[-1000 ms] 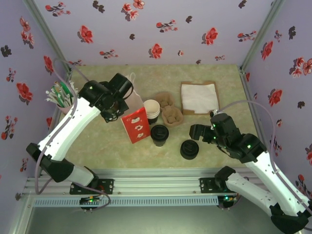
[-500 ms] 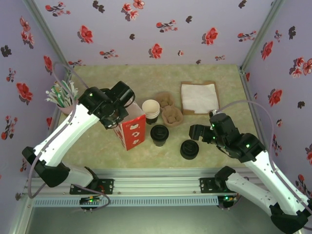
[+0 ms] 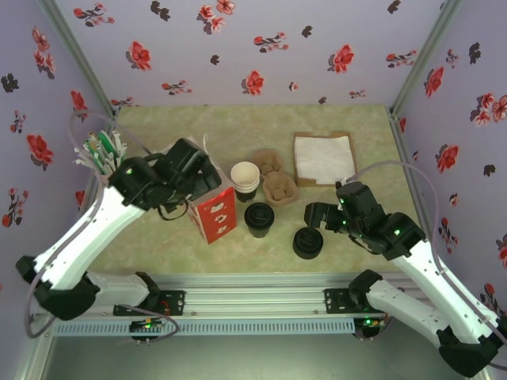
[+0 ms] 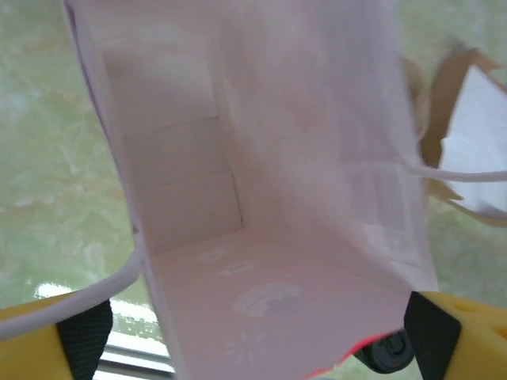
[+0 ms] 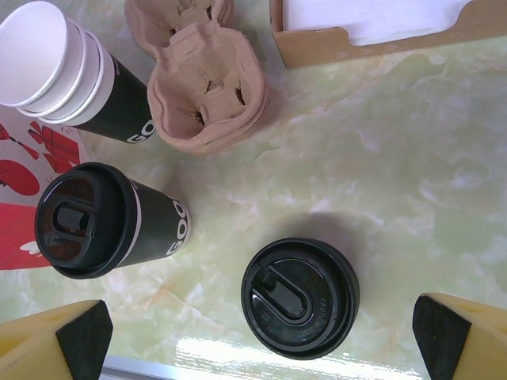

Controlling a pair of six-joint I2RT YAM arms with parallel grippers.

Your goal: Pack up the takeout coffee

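Right wrist view showed my right jaws wide open and empty, a loose lid point(image 5: 299, 297) just ahead of them, the takeout coffee point(image 5: 87, 222) further left. Left jaws gaped at the bag point(image 4: 261, 198) mouth; unheld, I feared it might sag shut or topple.

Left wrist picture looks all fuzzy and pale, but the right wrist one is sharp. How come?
Left wrist view: the bag sits very close to the lens, so it looks blurry and washed-out pink, and the table behind is soft too. Right wrist view: the cup and lids are crisp, with a bright glare stripe along the bottom edge.
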